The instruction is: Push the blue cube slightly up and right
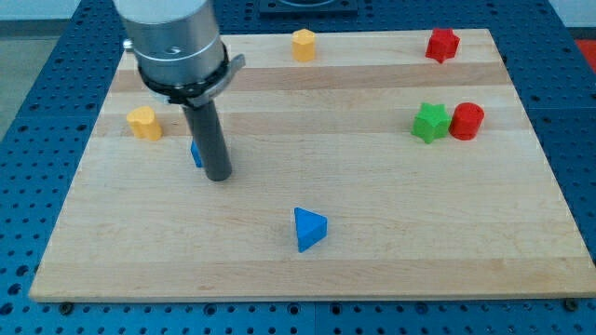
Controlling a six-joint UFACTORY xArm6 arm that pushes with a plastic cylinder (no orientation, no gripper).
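The blue cube [196,154] lies at the view's left of the board, mostly hidden behind my rod; only a sliver of it shows at the rod's left side. My tip [218,175] rests on the board just right of and slightly below that blue block, touching or nearly touching it. A second blue block, a triangle shape [309,228], lies lower in the middle of the board, well clear of my tip.
A yellow block [143,122] lies left of the rod. An orange-yellow block [304,44] sits at the top middle. A red star [443,44] is at the top right. A green star [429,122] touches a red cylinder [467,121] at the right.
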